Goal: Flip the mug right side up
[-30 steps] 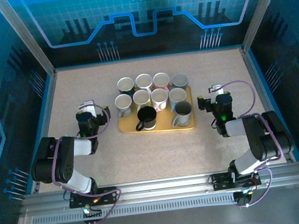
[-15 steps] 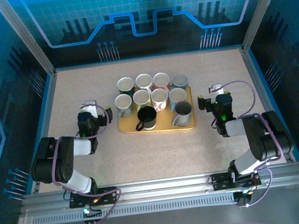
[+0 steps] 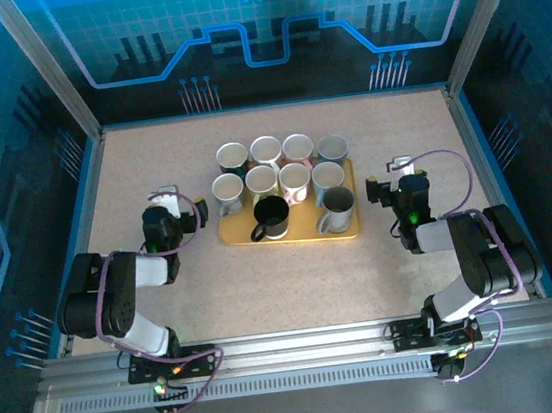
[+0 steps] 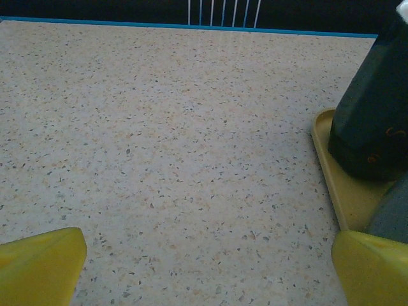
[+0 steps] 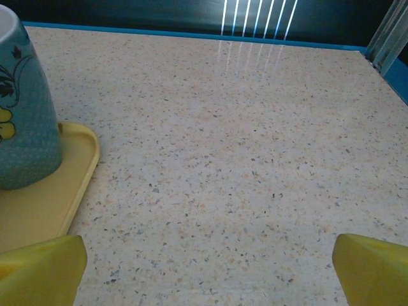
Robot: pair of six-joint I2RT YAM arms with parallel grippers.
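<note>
Both my arms wait at either side of a yellow tray [image 3: 290, 236] crowded with mugs in the middle of the bench [image 3: 296, 290]. My left end effector [image 3: 162, 196] and right end effector [image 3: 400, 165] are spread to their widest, each empty, with bare speckled bench between the fingertips. Most cups show pale or dark hollows from above. The grey mug [image 3: 332, 148] at the far right of the back row shows a flat, closed top, so I judge it to be the inverted one, though the overhead view is small. Whether it stands on the tray or just behind it, I cannot tell. Its long axis runs vertical, base up and mouth down, and I cannot make out which way its handle points. It looks like glazed ceramic, so I expect it to be rigid, fairly weighty, slick and breakable. With neighbours close beside it, the outer right wall looks like the best place to take hold, pinching across the body.
</note>
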